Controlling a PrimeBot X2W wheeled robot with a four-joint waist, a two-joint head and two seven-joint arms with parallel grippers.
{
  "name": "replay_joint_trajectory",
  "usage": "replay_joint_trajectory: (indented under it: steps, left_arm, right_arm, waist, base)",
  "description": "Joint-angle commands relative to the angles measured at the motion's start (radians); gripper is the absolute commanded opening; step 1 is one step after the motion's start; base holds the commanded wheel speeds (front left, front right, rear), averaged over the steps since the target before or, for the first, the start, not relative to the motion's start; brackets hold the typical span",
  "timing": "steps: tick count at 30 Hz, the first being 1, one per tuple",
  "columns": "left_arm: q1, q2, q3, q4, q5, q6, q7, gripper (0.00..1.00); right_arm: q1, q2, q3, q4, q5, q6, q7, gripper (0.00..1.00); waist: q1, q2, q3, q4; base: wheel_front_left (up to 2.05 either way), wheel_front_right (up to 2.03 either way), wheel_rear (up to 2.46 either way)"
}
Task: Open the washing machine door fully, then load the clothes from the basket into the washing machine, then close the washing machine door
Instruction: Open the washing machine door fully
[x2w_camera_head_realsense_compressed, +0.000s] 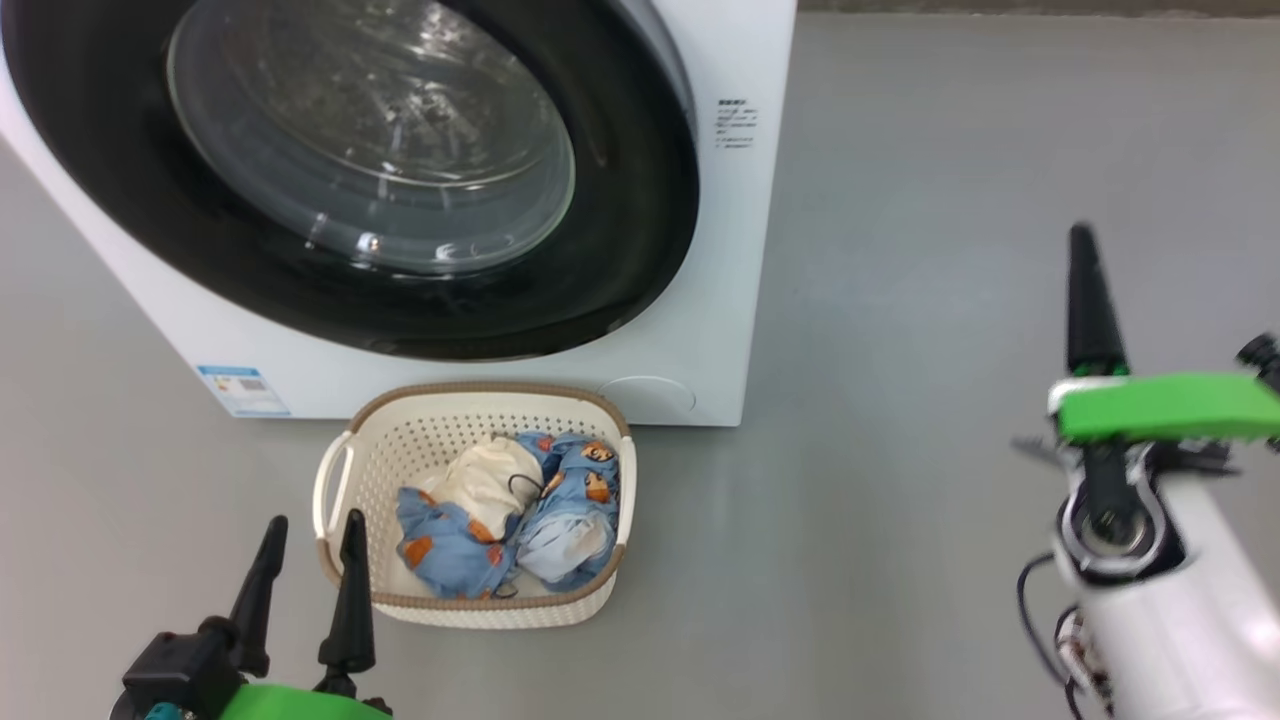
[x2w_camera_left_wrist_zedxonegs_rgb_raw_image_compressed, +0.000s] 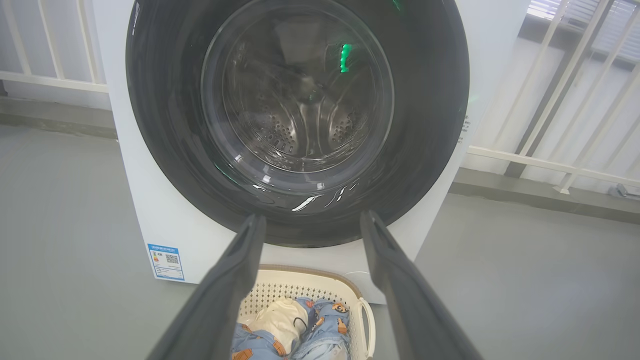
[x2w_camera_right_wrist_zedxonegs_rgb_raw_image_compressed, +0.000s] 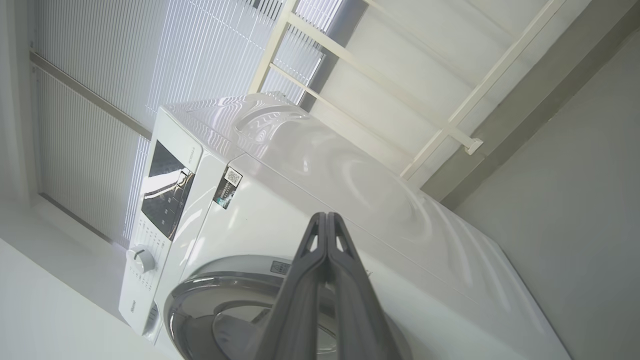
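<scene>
The white washing machine (x2w_camera_head_realsense_compressed: 720, 250) stands ahead, and its round black door (x2w_camera_head_realsense_compressed: 620, 260) with the clear glass window (x2w_camera_left_wrist_zedxonegs_rgb_raw_image_compressed: 300, 100) lies closed against the front. On the floor before it sits the cream basket (x2w_camera_head_realsense_compressed: 400, 440), holding blue bear-print clothes (x2w_camera_head_realsense_compressed: 445, 545) and a cream piece (x2w_camera_head_realsense_compressed: 490, 480). My left gripper (x2w_camera_head_realsense_compressed: 312, 525) hangs open at the basket's near left corner, empty; in the left wrist view the left gripper (x2w_camera_left_wrist_zedxonegs_rgb_raw_image_compressed: 310, 222) points at the door's lower edge. My right gripper (x2w_camera_head_realsense_compressed: 1082, 235) is shut on nothing, out to the right of the machine; the right gripper (x2w_camera_right_wrist_zedxonegs_rgb_raw_image_compressed: 325, 216) has its fingers pressed together.
Grey floor (x2w_camera_head_realsense_compressed: 900, 300) spreads to the right of the machine. A white railing (x2w_camera_left_wrist_zedxonegs_rgb_raw_image_compressed: 550, 165) and a blind-covered window (x2w_camera_right_wrist_zedxonegs_rgb_raw_image_compressed: 125, 65) stand behind it. A blue label (x2w_camera_head_realsense_compressed: 243, 390) marks the machine's lower left corner. Its control panel and knob (x2w_camera_right_wrist_zedxonegs_rgb_raw_image_compressed: 141, 257) sit at the top.
</scene>
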Motion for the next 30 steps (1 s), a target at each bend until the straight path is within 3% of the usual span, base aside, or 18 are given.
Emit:
replay_joint_trajectory:
  steps: [1, 4, 12, 23, 30]
  left_arm:
    - [-0.045, 0.008, 0.028, -0.027, -0.012, 0.001, -0.007, 1.00]
    - [-0.057, 0.002, 0.024, -0.030, -0.016, 0.001, -0.007, 1.00]
    - [-0.099, -0.015, 0.003, -0.035, -0.027, 0.001, -0.007, 1.00]
    - [-0.165, -0.031, -0.034, -0.040, -0.045, 0.001, -0.007, 1.00]
    - [-0.193, -0.036, -0.047, -0.062, -0.014, 0.001, -0.007, 1.00]
  right_arm:
    - [-0.062, -0.013, 0.018, -0.026, 0.081, 0.005, -0.008, 0.00]
    - [-0.117, -0.047, 0.007, -0.029, 0.226, 0.005, 0.006, 0.00]
    - [-0.261, -0.113, -0.008, -0.013, 0.432, 0.005, 0.146, 0.00]
    - [-0.421, -0.202, 0.109, 0.059, 0.431, 0.005, 0.441, 0.00]
    - [-0.505, -0.220, 0.138, 0.068, 0.474, 0.005, 0.597, 0.00]
  waist:
    - [0.0000, 0.0000, 0.021, 0.021]
    - [0.0000, 0.0000, 0.042, 0.039]
    - [0.0000, 0.0000, 0.120, 0.081]
    - [0.0000, 0.0000, 0.236, 0.132]
    - [0.0000, 0.0000, 0.299, 0.160]
  base:
    - [0.00, 0.00, 0.00]
    - [0.00, 0.00, 0.00]
    - [0.00, 0.00, 0.00]
    - [0.00, 0.00, 0.00]
    - [0.00, 0.00, 0.00]
